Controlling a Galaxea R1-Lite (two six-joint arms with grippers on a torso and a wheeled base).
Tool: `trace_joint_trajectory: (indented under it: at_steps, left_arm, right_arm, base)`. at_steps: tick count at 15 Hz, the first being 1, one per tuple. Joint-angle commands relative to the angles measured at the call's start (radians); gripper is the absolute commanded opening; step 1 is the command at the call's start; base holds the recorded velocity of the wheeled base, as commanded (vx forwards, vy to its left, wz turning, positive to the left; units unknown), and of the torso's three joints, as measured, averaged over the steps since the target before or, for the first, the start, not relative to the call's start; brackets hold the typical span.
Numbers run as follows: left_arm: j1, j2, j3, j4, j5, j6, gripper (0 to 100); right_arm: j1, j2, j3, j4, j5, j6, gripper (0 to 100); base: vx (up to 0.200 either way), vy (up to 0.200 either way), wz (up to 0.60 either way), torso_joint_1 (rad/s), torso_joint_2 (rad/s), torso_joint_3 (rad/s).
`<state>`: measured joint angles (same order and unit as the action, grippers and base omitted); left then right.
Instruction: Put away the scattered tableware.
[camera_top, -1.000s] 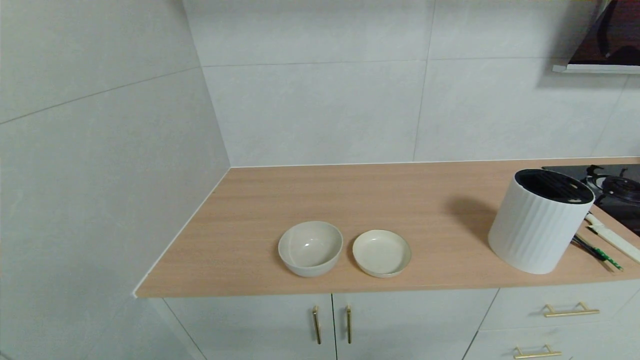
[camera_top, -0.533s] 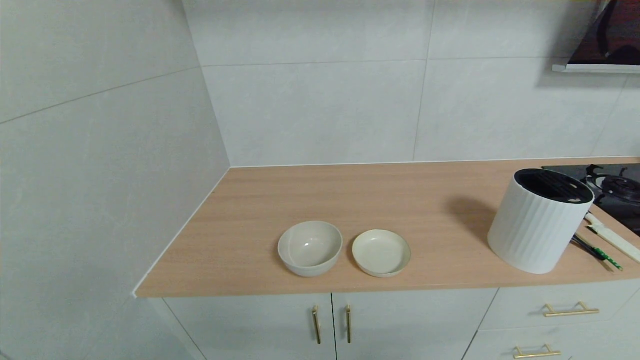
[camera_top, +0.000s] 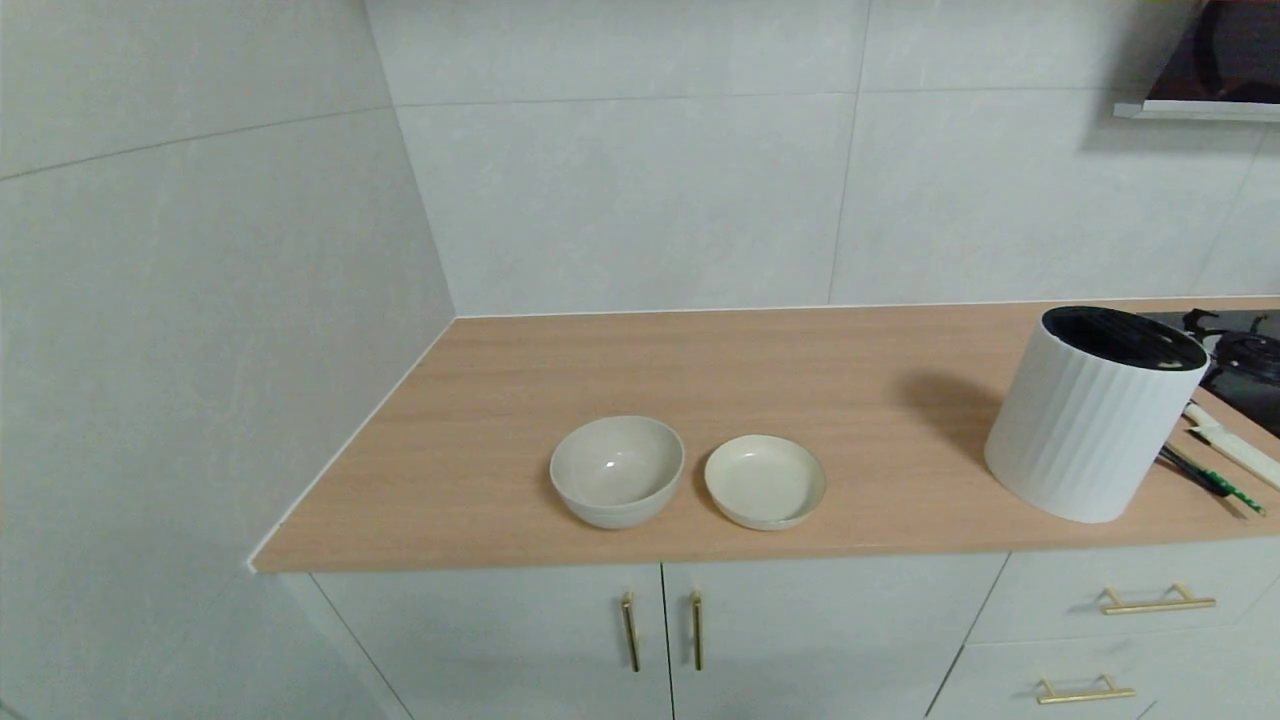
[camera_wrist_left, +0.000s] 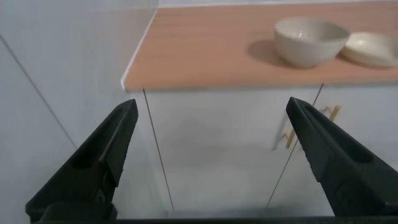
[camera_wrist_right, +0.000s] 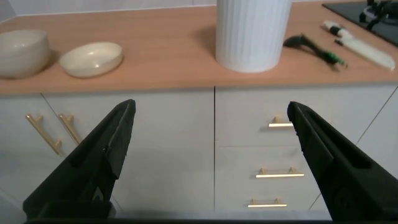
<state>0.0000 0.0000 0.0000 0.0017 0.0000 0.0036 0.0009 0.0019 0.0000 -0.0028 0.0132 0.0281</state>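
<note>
Left gripper (camera_wrist_left: 214, 163) and right gripper (camera_wrist_right: 211, 163), both spread, face the counter (camera_top: 700, 370). Approach stage; next, probably grasp the front-edge bowl (camera_top: 617, 470).

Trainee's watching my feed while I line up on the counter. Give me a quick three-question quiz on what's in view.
1. True or false: the deep cream ceramic bowl is stacked inside the shallow cream ceramic dish.
2. What lies on the wooden countertop beside the white ribbed cylindrical holder, on the side nearer the black gas hob? A) dark chopsticks B) a metal fork C) a glass cup
3. Fill in: the left tool and the right tool are both ___.

Key: 1 false, they sit side by side; 2 A; 3 open.
</note>
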Motion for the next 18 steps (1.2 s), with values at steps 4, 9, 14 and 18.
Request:
trace_joint_trajectory:
  at_steps: [4, 9, 14, 18]
  left_arm:
    - [0.0, 0.0, 0.0, 0.0, 0.0, -0.001, 100]
    - [0.0, 0.0, 0.0, 0.0, 0.0, -0.001, 100]
    - [0.0, 0.0, 0.0, 0.0, 0.0, -0.001, 100]
    - [0.0, 0.0, 0.0, 0.0, 0.0, -0.001, 100]
  right_arm:
    - [0.001, 0.0, 0.0, 0.0, 0.001, 0.0, 100]
    - [0.002, 0.0, 0.0, 0.0, 0.001, 0.001, 100]
    - [0.001, 0.0, 0.0, 0.0, 0.001, 0.001, 100]
    - [0.001, 0.0, 0.0, 0.0, 0.001, 0.0, 100]
  base:
    - [0.0, 0.0, 0.0, -0.237, 0.54, 0.3]
    - [0.0, 0.0, 0.0, -0.23, 0.53, 0.3]
    - [0.0, 0.0, 0.0, -0.207, 0.49, 0.288]
    - [0.0, 0.0, 0.0, -0.185, 0.48, 0.289]
